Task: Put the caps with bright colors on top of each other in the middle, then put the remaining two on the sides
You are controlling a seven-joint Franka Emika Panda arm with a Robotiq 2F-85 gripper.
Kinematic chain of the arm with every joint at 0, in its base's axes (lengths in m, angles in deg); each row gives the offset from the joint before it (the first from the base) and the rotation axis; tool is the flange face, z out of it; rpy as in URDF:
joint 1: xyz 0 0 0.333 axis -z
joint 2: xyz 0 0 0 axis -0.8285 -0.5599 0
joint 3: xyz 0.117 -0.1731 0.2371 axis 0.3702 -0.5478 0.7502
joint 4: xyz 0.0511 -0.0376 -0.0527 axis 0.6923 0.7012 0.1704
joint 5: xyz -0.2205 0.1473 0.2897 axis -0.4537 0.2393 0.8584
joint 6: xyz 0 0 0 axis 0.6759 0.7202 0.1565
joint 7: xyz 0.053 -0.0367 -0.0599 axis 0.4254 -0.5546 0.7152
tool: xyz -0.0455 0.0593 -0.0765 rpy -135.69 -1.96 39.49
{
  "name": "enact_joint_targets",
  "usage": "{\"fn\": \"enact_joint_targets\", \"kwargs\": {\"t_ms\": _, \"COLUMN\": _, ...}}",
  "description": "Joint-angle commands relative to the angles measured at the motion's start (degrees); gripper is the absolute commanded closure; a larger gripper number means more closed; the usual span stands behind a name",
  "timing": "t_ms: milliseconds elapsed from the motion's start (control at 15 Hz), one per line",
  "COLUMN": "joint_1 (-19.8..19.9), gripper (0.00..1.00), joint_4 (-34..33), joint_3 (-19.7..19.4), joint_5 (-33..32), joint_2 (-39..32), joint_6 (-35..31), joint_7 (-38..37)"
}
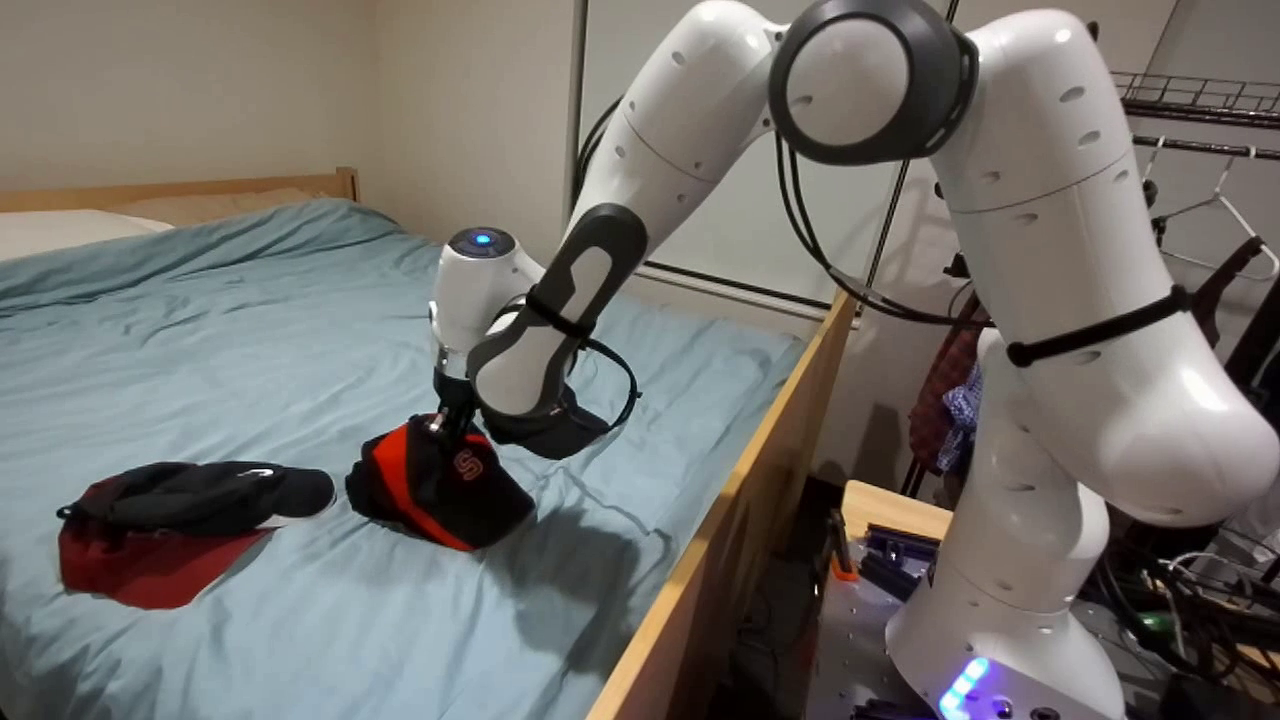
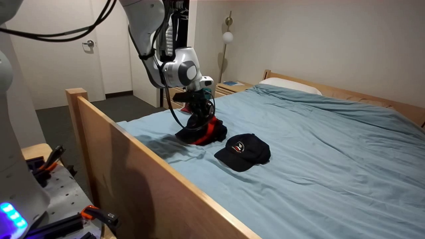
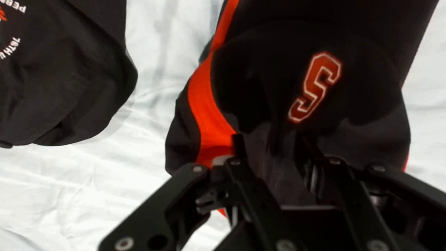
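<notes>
"What did you make out from outside?"

"In an exterior view the S cap (image 1: 450, 490), black with an orange-red panel, lay on the blue bed sheet (image 1: 300, 380). Near it a black Nike-swoosh cap (image 1: 205, 497) overlapped a dark red cap (image 1: 150, 570), the white swoosh in plain sight."

"And what else?"

"In an exterior view a black badge cap (image 2: 247, 154) showed whole, just beside the S cap, its round badge too small to read. The letter S was out of sight there, and a scrap of red showed beyond the S cap."

"Where was the hand?"

"The wrist view told that: the S cap lay directly beneath the Robotiq gripper (image 3: 273, 143). Loose, by the look of it; the jaws stood parted, dark crown visible in the gap. Whether the tips touched the cloth, I couldn't tell."

"Any writing?"

"A big S, red with a white outline. On the badge cap, the view's edge cut the lettering to 'PEB' and '76TH U'."
</notes>
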Motion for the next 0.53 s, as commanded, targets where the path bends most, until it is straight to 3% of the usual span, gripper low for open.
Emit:
{"fn": "enact_joint_targets", "kwargs": {"t_ms": 0, "joint_1": -4.13, "gripper": 0.28, "joint_4": -0.36, "joint_3": -4.51, "joint_5": -3.51, "joint_2": 0.84, "joint_6": 0.58, "joint_7": -6.5}}
{"fn": "enact_joint_targets", "kwargs": {"t_ms": 200, "joint_1": -5.59, "gripper": 0.09, "joint_4": 0.3, "joint_3": -4.86, "joint_5": -3.26, "joint_2": 3.2, "joint_6": 1.22, "joint_7": -8.94}}
{"fn": "enact_joint_targets", "kwargs": {"t_ms": 333, "joint_1": -1.68, "gripper": 0.01, "joint_4": -0.11, "joint_3": 2.48, "joint_5": -0.11, "joint_2": 5.49, "joint_6": 1.69, "joint_7": -4.23}}
{"fn": "enact_joint_targets", "kwargs": {"t_ms": 467, "joint_1": 1.28, "gripper": 0.0, "joint_4": -3.06, "joint_3": 9.81, "joint_5": 1.92, "joint_2": 5.55, "joint_6": 4.47, "joint_7": 0.39}}
